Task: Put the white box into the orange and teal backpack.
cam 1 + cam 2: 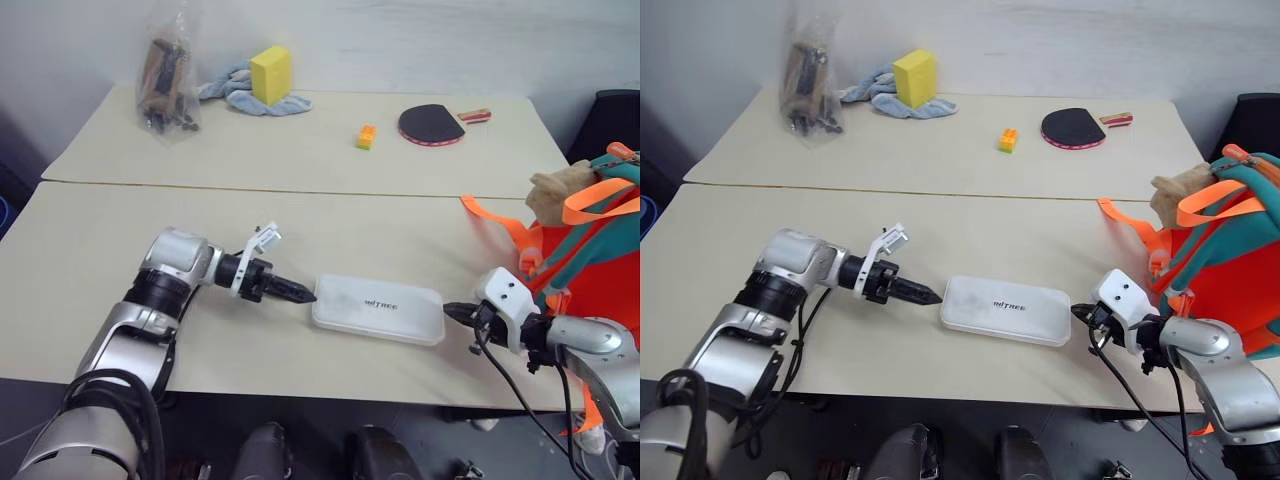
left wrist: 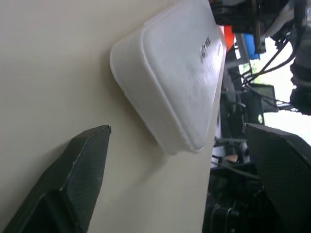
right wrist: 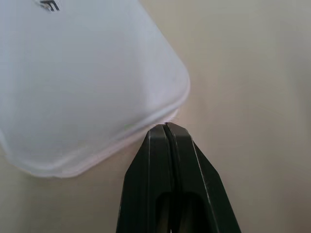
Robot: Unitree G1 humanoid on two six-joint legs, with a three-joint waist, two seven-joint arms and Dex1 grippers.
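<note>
The white box [image 1: 378,308] lies flat on the near table, small dark lettering on its lid. My left gripper [image 1: 298,292] points at the box's left end, just short of it; in the left wrist view its fingers [image 2: 85,165] stand wide open with the box [image 2: 170,77] ahead of them and nothing between them. My right gripper [image 1: 448,313] is shut, its tip [image 3: 165,128] against the box's right end. The orange and teal backpack [image 1: 1225,265] stands at the table's right edge behind the right arm, a tan plush piece [image 1: 556,192] on top and orange straps hanging out.
On the far table are a yellow sponge block [image 1: 271,73] on a blue-grey cloth [image 1: 236,92], a clear bag of dark items [image 1: 167,78], a small orange brick [image 1: 366,137] and a table tennis paddle [image 1: 431,124]. A seam [image 1: 300,190] divides the two tables.
</note>
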